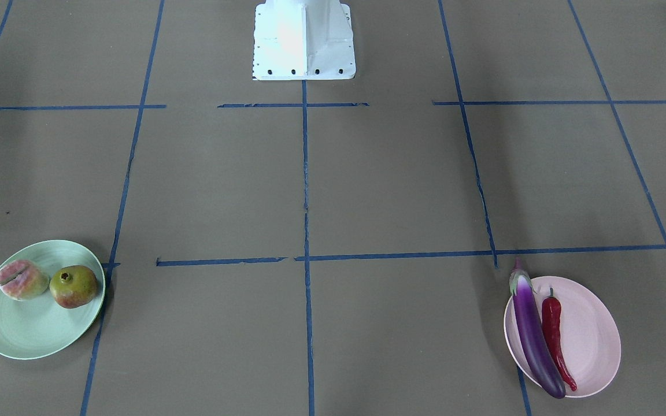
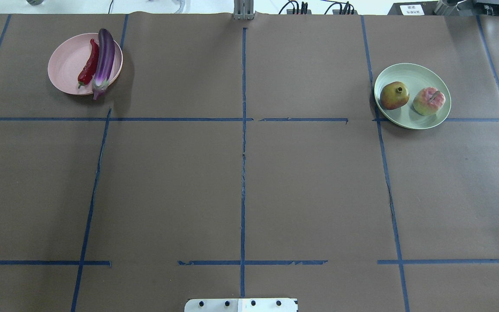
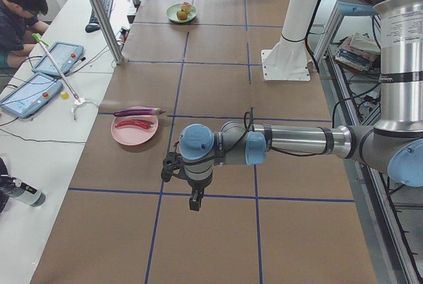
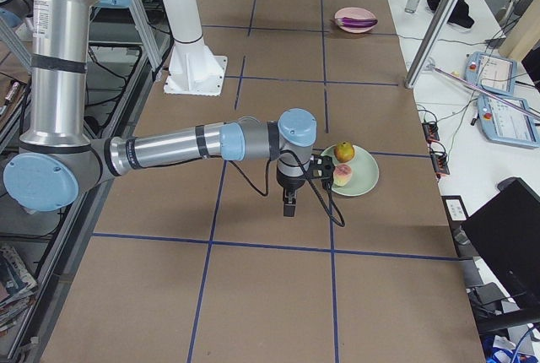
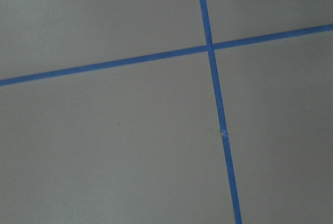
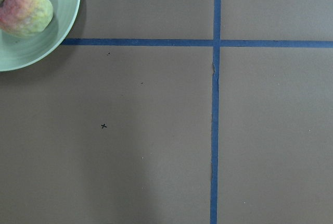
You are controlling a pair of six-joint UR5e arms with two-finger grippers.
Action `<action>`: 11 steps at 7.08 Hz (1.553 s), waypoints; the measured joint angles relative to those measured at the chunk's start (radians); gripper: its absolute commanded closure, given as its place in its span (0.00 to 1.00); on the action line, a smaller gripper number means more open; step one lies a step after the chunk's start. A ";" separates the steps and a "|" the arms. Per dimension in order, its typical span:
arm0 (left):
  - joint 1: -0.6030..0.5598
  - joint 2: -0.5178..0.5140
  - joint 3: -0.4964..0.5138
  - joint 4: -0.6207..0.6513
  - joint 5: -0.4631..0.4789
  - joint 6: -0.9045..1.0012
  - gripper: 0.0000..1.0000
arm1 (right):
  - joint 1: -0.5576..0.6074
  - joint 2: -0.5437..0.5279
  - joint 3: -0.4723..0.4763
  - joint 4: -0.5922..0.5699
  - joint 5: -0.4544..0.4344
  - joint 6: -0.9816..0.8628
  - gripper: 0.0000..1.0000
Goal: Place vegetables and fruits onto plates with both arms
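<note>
Looks done w/ eggplant [image 2: 104, 56] + chili [image 2: 89, 65] on pink plate [image 2: 65, 65] upper left overhead, peach [image 2: 429, 101] + pomegranate [image 2: 394, 95] on green plate [image 2: 418, 73] upper right; can't tell left fingers [image 3: 194, 203] or right fingers [image 4: 289, 205] spread or not; risks overhanging eggplant rolling off if bumped.

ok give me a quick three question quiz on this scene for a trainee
1. True or false: the eggplant lies on the pink plate.
2. Which sits beside the peach on the green plate? A eggplant, B pomegranate, C nothing.
3. Fill in: each plate holds ___ items.
Key: 1 true; 2 B; 3 two.
</note>
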 measured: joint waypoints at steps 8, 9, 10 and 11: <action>0.005 -0.026 -0.019 -0.048 -0.008 -0.019 0.00 | 0.004 -0.072 0.030 0.000 -0.001 -0.042 0.00; 0.005 -0.025 -0.018 -0.057 -0.007 -0.018 0.00 | 0.004 -0.071 0.031 0.000 -0.001 -0.042 0.00; 0.005 -0.025 -0.017 -0.060 -0.007 -0.018 0.00 | 0.004 -0.071 0.031 0.000 -0.002 -0.041 0.00; 0.005 -0.024 -0.017 -0.061 -0.007 -0.019 0.00 | 0.004 -0.071 0.033 0.000 -0.002 -0.041 0.00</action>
